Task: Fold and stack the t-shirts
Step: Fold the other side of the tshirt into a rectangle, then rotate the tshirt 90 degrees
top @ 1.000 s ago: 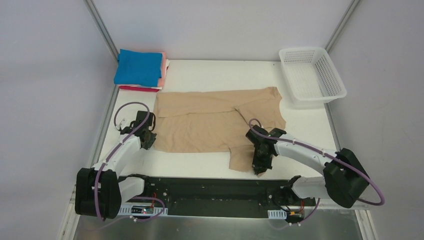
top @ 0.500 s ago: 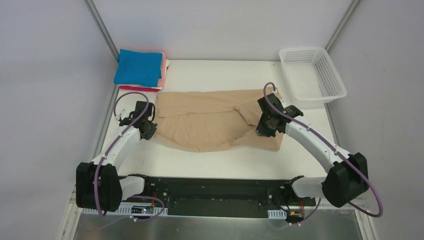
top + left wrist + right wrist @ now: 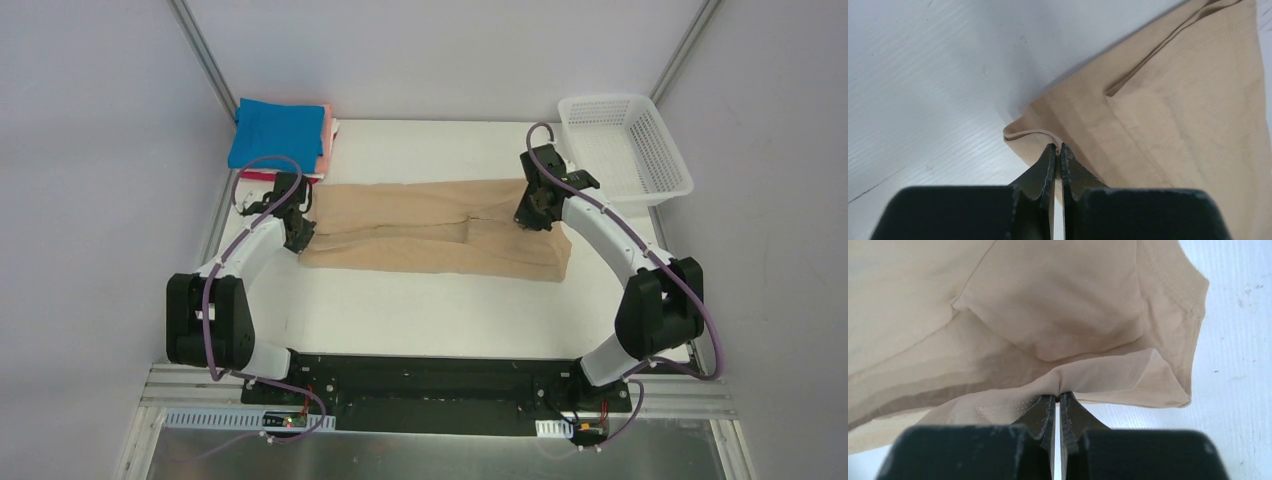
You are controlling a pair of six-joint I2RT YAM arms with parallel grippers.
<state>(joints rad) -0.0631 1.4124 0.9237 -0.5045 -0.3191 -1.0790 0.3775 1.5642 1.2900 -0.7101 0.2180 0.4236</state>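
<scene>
This is probably a robotics lab test cell, not a home or shop. A plain white table [image 3: 420, 320] is boxed in by pale panels [image 3: 440, 50] set in metal frame posts [image 3: 205, 60]. A left arm [image 3: 245, 262] and a right arm [image 3: 612, 238] are bolted to a black base plate [image 3: 430, 380] along the near edge, trailing purple cables [image 3: 206, 318]. Household things lie on the table: a tan t-shirt [image 3: 430, 240] mid-table, folded t-shirts [image 3: 280, 135] at the far left corner, and a white mesh basket [image 3: 625, 150] at the far right corner.
</scene>
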